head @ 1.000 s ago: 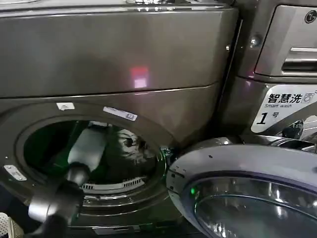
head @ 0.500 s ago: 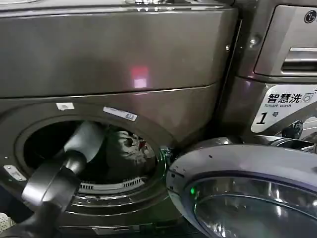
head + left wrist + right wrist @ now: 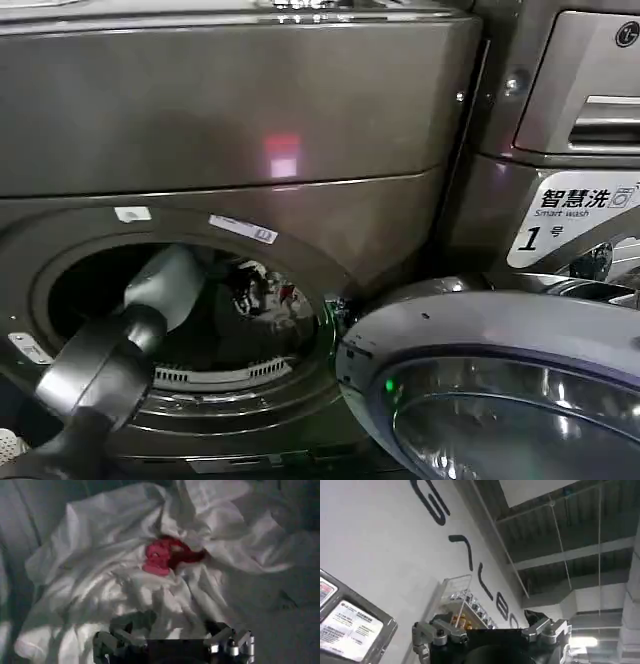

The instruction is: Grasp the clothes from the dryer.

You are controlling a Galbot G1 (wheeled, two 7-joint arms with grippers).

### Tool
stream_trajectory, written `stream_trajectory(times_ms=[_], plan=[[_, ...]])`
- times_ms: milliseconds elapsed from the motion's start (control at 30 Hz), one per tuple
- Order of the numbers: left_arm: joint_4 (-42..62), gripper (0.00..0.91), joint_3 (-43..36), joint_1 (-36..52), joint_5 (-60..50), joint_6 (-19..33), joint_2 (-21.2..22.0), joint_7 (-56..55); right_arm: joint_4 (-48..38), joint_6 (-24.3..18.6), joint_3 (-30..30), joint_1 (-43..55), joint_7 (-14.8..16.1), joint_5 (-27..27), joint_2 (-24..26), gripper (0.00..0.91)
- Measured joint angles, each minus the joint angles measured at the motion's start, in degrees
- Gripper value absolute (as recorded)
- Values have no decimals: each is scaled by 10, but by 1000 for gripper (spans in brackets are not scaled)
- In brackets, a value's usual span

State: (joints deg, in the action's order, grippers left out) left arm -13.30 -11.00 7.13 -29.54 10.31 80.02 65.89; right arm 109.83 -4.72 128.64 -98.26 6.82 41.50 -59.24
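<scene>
The dryer point(image 3: 250, 110) is the bronze-grey front-loader with its round porthole open. My left arm point(image 3: 165, 285) reaches through the porthole into the steel drum. The clothes point(image 3: 262, 300) lie bunched deep in the drum, to the arm's right. In the left wrist view the clothes point(image 3: 125, 565) are whitish crumpled fabric with a red patch point(image 3: 167, 555). My left gripper point(image 3: 170, 626) is open, still short of the clothes, with nothing between its spread fingers. My right gripper point(image 3: 487, 620) is open and holds nothing, pointing up at a white wall away from the drum.
The dryer's round glass door point(image 3: 480, 390) hangs open at the lower right, close to the porthole. A silver LG machine point(image 3: 580, 80) stands at the upper right, above a white "1" label point(image 3: 572, 215). The porthole rim point(image 3: 200, 225) is much wider than the left arm.
My left arm has lifted and pushed deeper into the drum toward the clothes. The right gripper's earlier position is not shown.
</scene>
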Motion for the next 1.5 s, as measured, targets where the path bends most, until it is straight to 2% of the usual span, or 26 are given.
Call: stream_trajectory(times_ms=[367,433,467,500,533,1200,1500], plan=[[16,899,-17,1,-5,5,3,10,-1,0,0,-1,0,0,3,907],[20,489,-17,1,-5,1,4,9,-1,0,0,-1,0,0,5,907],[22,102,-18,0,-5,-1,5,8,-1,0,-1,0,0,0,5,907],[23,23,-19,0,-4,-2,5,8,-1,0,-1,0,0,0,4,907],[24,0,-19,0,-3,-3,6,8,-1,0,-1,0,0,0,4,907],[31,0,-17,-5,2,-11,5,4,-6,-2,1,2,0,-1,1,907],[-5,0,31,-24,41,-37,1,-54,-6,-2,1,1,0,-2,-1,907]])
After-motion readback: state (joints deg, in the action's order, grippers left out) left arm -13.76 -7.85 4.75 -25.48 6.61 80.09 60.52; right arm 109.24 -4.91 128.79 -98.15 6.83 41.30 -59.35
